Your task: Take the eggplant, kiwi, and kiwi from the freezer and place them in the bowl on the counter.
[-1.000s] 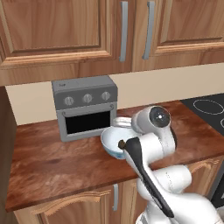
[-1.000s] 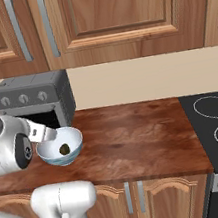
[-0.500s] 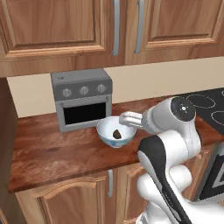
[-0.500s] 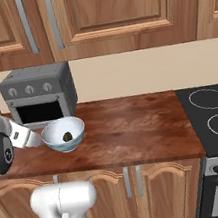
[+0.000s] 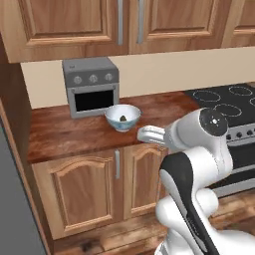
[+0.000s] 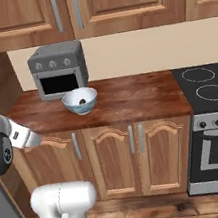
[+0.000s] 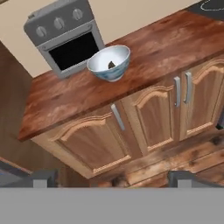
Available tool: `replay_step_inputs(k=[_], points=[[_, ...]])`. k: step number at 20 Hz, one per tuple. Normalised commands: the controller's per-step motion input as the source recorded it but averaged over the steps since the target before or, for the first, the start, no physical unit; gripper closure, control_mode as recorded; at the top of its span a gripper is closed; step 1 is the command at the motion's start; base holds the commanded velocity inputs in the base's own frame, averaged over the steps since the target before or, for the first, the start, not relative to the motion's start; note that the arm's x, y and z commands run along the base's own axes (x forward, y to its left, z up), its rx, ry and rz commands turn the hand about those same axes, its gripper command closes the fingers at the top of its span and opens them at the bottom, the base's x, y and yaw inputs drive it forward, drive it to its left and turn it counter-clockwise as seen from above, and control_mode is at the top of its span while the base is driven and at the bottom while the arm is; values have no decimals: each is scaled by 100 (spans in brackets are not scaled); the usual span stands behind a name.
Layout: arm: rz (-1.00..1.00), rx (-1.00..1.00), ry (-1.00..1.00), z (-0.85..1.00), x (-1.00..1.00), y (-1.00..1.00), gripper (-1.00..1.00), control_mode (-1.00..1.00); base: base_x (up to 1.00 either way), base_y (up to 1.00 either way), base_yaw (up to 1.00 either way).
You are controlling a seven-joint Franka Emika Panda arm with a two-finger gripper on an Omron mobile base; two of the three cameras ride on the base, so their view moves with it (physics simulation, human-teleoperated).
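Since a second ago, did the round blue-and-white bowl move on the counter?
No. The round blue-and-white bowl sits by the grey toaster oven's front corner as before; the camera backed away.

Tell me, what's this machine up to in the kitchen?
The white robot arm is away from the counter, its claw open and empty, aimed down toward the cabinet doors. On the counter a pale blue bowl sits in front of a grey toaster oven, with one small dark fruit in it, probably a kiwi. More fruit should still go in, so the job looks partly done.
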Motion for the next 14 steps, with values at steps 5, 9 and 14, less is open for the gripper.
replay_step_inputs(k=[5, 9, 14], points=[[0, 0, 0, 0, 0, 0, -100, 100, -100, 85, 0], [0, 0, 0, 0, 0, 0, -100, 100, -88, 100, 0], [0, 0, 0, 0, 0, 0, -100, 100, -52, 100, 0]])
